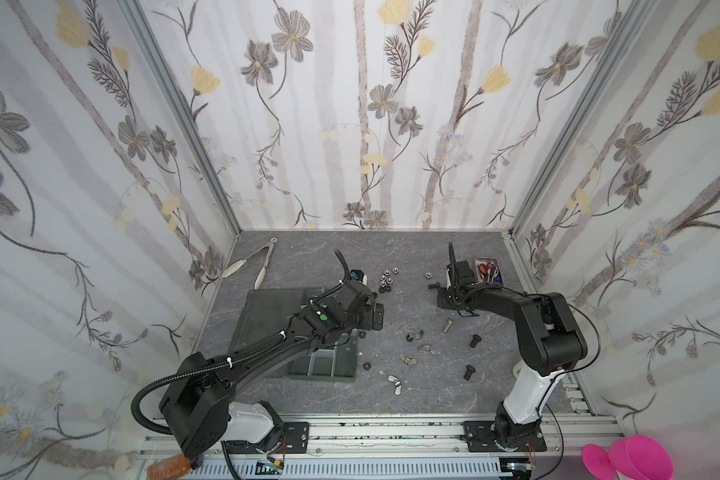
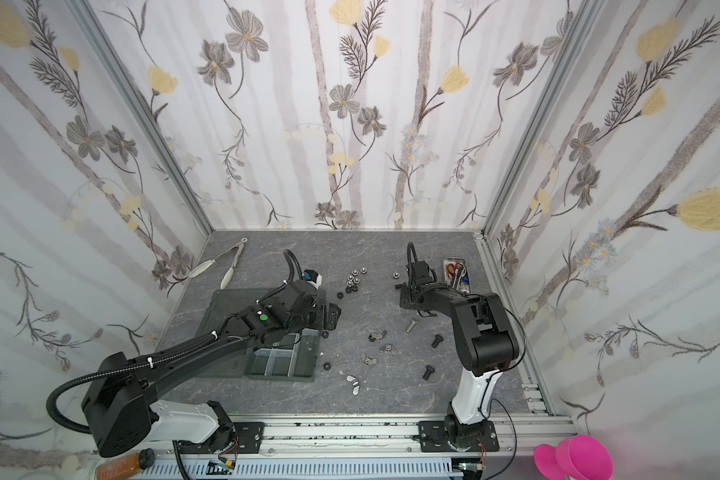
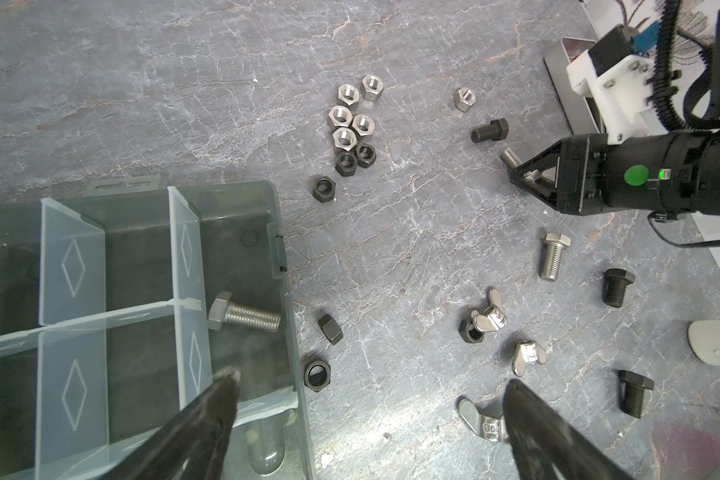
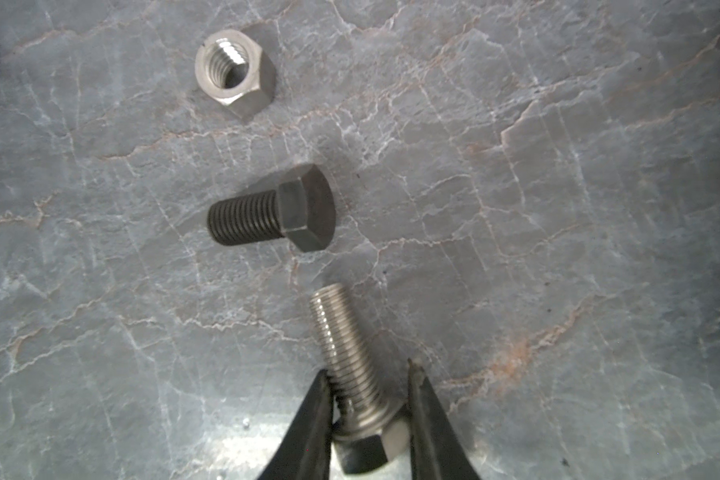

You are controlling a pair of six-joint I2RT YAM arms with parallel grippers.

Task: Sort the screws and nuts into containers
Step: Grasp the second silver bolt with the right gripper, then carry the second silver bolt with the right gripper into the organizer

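My right gripper (image 4: 368,370) is shut on a silver screw (image 4: 350,357) that lies on the table, its jaws pressing on the head end. Just beyond it lie a black screw (image 4: 271,216) and a silver nut (image 4: 233,70). My left gripper (image 3: 371,386) hangs open and empty over the edge of the organiser tray (image 3: 285,257), whose containers hold one silver screw (image 3: 244,318). Silver and black nuts (image 3: 352,120) cluster on the table. Wing nuts (image 3: 526,357), black screws (image 3: 616,286) and another silver screw (image 3: 551,255) lie scattered between the arms. In a top view the right gripper (image 1: 440,293) is at the back right.
Metal tongs (image 1: 254,259) lie at the back left. A narrow metal tray of scissors (image 1: 489,268) stands just behind the right arm. The organiser's open lid (image 1: 267,307) lies flat to the left of its cells. Walls close three sides.
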